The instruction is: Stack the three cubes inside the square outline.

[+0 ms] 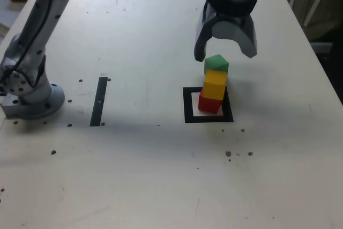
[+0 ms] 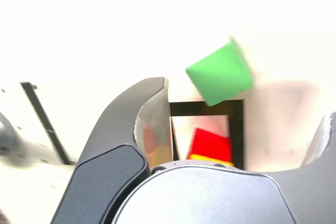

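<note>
White surface (image 1: 161, 175) is carrying everything; at its centre the square outline (image 1: 187, 105) is framing the red cube (image 1: 209, 103), which is bearing the yellow cube (image 1: 215, 84), and behind them on the surface is the green cube (image 1: 216, 63); at twelve o'clock above the stack the hand (image 1: 225, 54) is hanging with its fingers spread apart, holding nothing

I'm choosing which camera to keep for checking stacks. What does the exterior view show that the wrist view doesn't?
Only the exterior view clearly shows the arm's base and the yellow cube on top of the red one. Only the wrist view shows the inner face of one of the hand's fingers close up. Both show the open hand, the green cube behind the stack, the red cube, the square outline and the tape strip.
</note>
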You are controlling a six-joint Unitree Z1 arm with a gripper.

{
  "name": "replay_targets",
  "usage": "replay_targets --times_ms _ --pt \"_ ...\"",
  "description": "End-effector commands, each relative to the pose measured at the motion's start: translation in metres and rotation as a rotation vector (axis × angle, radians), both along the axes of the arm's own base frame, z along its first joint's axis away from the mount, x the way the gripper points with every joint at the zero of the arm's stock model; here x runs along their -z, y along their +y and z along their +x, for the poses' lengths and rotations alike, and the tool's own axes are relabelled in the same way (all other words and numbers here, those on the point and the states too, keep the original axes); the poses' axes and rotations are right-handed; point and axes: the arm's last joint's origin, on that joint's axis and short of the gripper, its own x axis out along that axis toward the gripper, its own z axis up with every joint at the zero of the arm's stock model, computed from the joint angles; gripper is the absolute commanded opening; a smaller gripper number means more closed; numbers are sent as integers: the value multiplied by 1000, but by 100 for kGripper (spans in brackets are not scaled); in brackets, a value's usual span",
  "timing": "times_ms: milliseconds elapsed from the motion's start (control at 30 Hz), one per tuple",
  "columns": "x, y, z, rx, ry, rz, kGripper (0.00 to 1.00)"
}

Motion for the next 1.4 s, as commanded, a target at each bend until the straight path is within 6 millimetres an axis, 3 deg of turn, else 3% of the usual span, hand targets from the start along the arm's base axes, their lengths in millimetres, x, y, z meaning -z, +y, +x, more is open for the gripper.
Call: replay_targets --times_ms 0,233,600,1367 --pt "-1 2 -1 -59 -10 11 99" --pt "14 14 -1 -216 9 14 99" --pt "45 41 1 -284 73 -42 98" --pt "48 53 -2 -285 92 -99 79"
